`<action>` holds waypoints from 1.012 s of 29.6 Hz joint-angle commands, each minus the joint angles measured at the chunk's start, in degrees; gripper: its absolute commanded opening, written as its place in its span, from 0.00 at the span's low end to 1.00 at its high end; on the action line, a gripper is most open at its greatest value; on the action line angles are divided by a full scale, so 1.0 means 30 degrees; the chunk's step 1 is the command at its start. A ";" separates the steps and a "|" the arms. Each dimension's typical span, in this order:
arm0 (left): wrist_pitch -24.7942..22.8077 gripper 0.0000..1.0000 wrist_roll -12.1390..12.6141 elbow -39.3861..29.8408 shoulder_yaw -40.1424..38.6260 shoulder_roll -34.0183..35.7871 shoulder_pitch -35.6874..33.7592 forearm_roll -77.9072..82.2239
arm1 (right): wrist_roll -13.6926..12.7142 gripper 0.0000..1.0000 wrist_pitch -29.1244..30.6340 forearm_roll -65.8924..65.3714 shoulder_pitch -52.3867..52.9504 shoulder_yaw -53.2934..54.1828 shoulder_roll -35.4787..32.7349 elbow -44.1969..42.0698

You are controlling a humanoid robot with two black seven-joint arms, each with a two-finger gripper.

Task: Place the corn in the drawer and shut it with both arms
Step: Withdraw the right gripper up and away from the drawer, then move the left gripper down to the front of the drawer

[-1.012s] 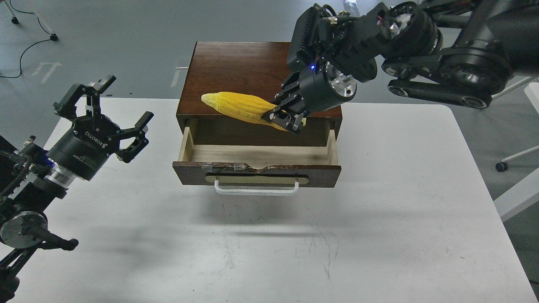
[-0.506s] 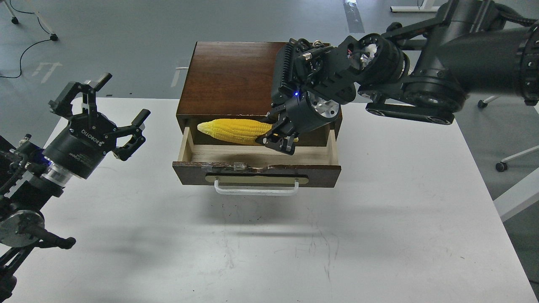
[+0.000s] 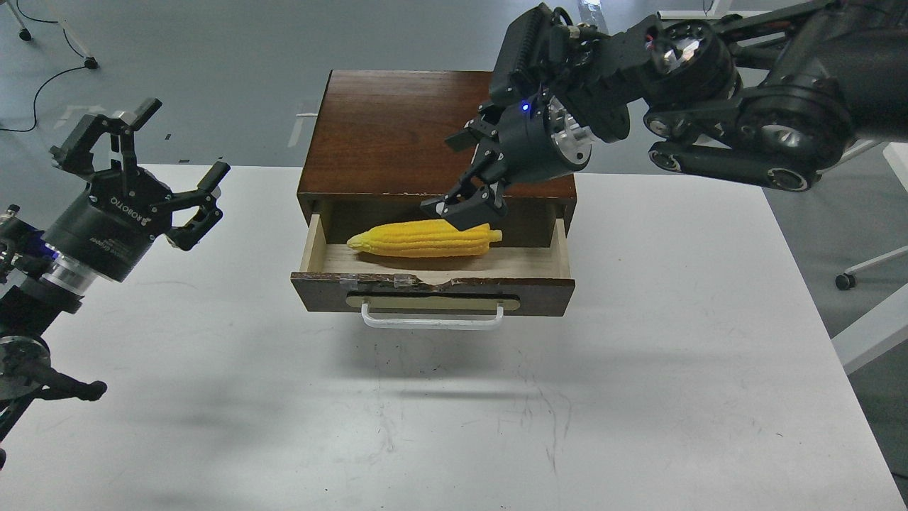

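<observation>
The yellow corn [image 3: 425, 240] lies flat inside the open drawer [image 3: 546, 287], tip pointing left. The drawer sticks out of the dark wood cabinet [image 3: 390, 128], and its white bar handle [image 3: 431, 323] faces me. My right gripper [image 3: 455, 174] is open and empty, just above the corn's right half and clear of it. My left gripper [image 3: 183, 140] is open and empty, raised above the table's left edge, well left of the drawer.
The cabinet stands at the back middle of the white table [image 3: 454, 411]. Bare table surface lies in front of the drawer and to both sides. Grey floor with a cable [image 3: 42, 85] lies beyond. A white frame [image 3: 872, 333] stands at the right.
My right gripper has opened and let go of the corn, which now rests in the drawer; the gripper has risen. My left gripper has drifted left and up, still open.
</observation>
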 commanded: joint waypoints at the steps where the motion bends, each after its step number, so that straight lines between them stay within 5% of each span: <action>1: 0.0001 1.00 -0.0150 0.0791 0.0005 -0.0099 -0.0869 0.0020 | 0.0004 0.99 0.0025 0.4002 -0.1077 0.0873 -0.2401 0.0077; 5: 0.0001 1.00 -0.1057 0.1290 0.0093 -0.0129 -0.1105 0.0020 | 0.0004 0.99 -0.0033 0.8455 -0.4880 0.3825 -0.5096 0.0135; 8: 0.0001 1.00 -0.2570 0.1320 0.0385 -0.0129 -0.1134 0.0224 | 0.0004 0.99 -0.0062 1.1123 -1.0434 0.8938 -0.6591 0.0077; 18: 0.0001 1.00 -0.2570 0.0503 0.0444 -0.0274 -0.1835 0.6858 | 0.0004 0.99 -0.0092 1.1686 -2.3133 1.9503 -0.6245 -0.0858; 30: 0.0001 1.00 -0.2570 -0.6412 0.1174 -0.2558 -0.5057 1.9554 | 0.0004 1.00 -0.0004 1.7488 -2.4810 1.9566 -0.5570 -0.2560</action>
